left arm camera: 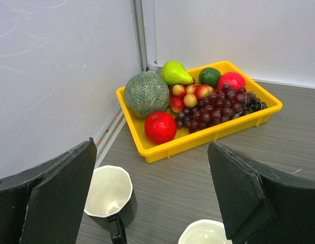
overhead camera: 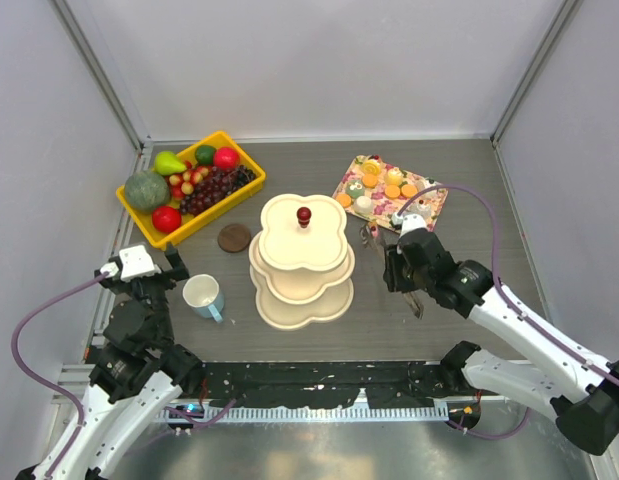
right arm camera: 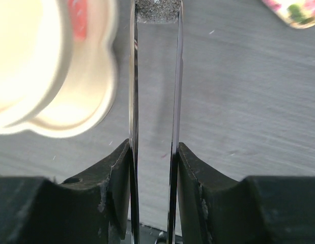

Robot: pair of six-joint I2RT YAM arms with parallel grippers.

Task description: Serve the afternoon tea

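Tongs (right arm camera: pixel 133 91) are clamped in the right claw (right arm camera: pixel 153 147): its pads are pressed against the outer faces of the two thin metal blades, which are held near each other but not together. The long axis of the blades is carried straight ahead of the claw. A grey speckled piece is seen between the blade ends at the far edge of the wrist view, and it cannot be told whether this is a morsel or part of the tongs. The three-tier stand (overhead camera: pixel 329 245) is set at the middle of the bench (overhead camera: pixel 489 225), just beside the claw on its left, and its lowest tier is seen blurred to the left of the blades. The floral tray (overhead camera: pixel 426 206), on which the pastries (overhead camera: pixel 381 185) are laid, is placed beyond the claw and to the right of the blades' line, near the stand but apart from it. The right arm is therefore judged the nearer to both. The coming move is judged to turn on whether the blade tips are swung leftward over a tier or forward to the tray. No pastry is made out on the tiers from above, so the serving is judged barely begun. The left claw (left arm camera: pixel 152 147) is held wide apart and empty, pointed toward the yellow bin (left arm camera: pixel 208 138), with the pale blue mug (overhead camera: pixel 202 296) near the left arm.
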